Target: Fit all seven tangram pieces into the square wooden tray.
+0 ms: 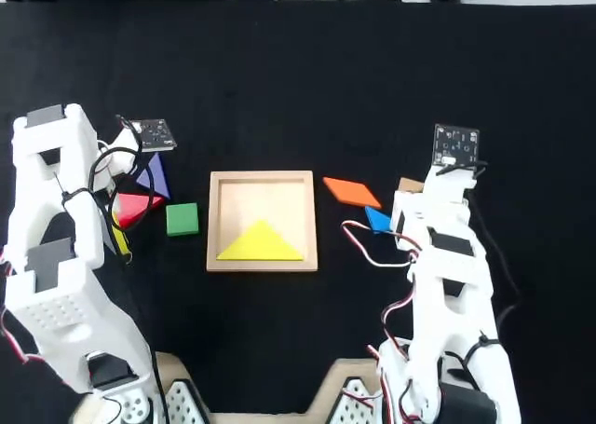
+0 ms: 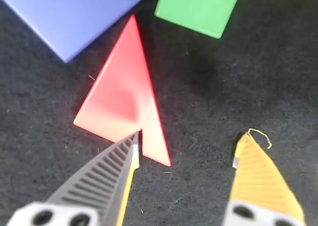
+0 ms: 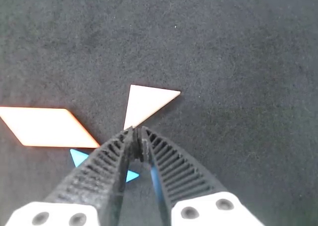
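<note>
One yellow triangle point(image 1: 261, 242) inside the square wooden tray point(image 1: 261, 175).

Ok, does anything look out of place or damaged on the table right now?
Nothing spilled or broken. One oddity: a loose thread curls off the tip of the yellow finger of the left gripper. The yellow triangle lies flat in the tray.
</note>
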Motion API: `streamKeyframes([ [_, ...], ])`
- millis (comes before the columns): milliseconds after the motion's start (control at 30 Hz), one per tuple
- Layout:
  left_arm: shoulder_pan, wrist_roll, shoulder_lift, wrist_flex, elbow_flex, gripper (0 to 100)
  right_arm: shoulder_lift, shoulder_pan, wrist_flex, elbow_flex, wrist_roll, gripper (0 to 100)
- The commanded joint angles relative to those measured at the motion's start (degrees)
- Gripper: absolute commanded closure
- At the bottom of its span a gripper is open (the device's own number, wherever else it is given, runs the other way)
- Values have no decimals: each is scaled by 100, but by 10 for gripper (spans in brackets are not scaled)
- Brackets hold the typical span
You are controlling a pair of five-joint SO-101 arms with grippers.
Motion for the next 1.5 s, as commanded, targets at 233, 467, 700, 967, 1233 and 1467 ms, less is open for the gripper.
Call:
streamKeyframes([
  [233, 251, -2426, -35, -448, -277, 702, -110, -88, -114, -31, 9, 987],
  [467, 136, -1767, 88, -1081, -303, 743, -110, -237, -114, -31, 18, 987],
  [700, 75, -853, 545, -1679, -365, 739, -110, -246, -114, -31, 18, 987],
  [967, 66, -281, 343, -1635, -391, 739, -110, -255, -114, -31, 18, 987],
  [1233, -84, 299, -88, -1960, -382, 723, -110, -255, -114, -31, 18, 987],
  [1467, -145, 941, 448, -2338, -435, 688, -110, -264, -114, -31, 18, 987],
])
